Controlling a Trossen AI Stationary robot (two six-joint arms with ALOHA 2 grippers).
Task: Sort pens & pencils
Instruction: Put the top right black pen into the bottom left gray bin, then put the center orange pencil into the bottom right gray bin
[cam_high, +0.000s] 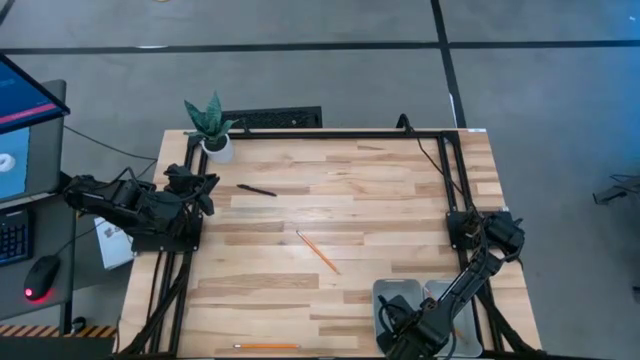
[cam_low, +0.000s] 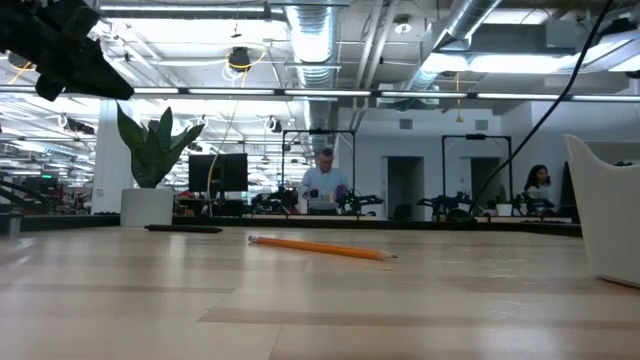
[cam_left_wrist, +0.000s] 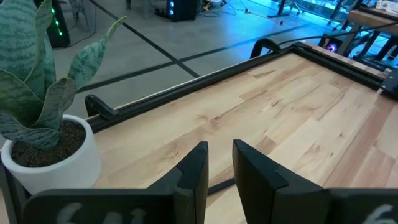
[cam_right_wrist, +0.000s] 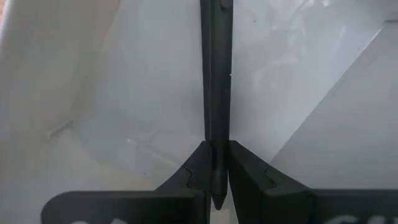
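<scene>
Table (cam_high: 400, 200) notes, read from your left to your right.

Left arm sits folded at the left edge, next to the potted plant (cam_high: 212, 128) in the far left corner. Left gripper (cam_left_wrist: 218, 163): fingers almost together with a thin gap between them, and nothing in it. You can see it in the left wrist view, aimed out across the wood toward the far rail.

Black pen (cam_high: 257, 190) lies flat on the table, just right of that arm and near the far edge. It is well clear of the gripper.

One orange pencil (cam_high: 317, 251) lies near the middle, on a slant. The low view shows it flat on the wood (cam_low: 318, 247). A second pencil (cam_high: 266, 346) lies at the near edge, straight across.

Two pale bins (cam_high: 390, 293) stand side by side in the near right corner. Right arm reaches down over them. Right gripper (cam_right_wrist: 217, 163) is clamped on a second black pen (cam_right_wrist: 216, 74), which runs straight out from the fingertips, inside the white bin (cam_right_wrist: 93, 93). You cannot tell whether the pen's far end touches the bin floor.

People stand in the room beyond the table.
</scene>
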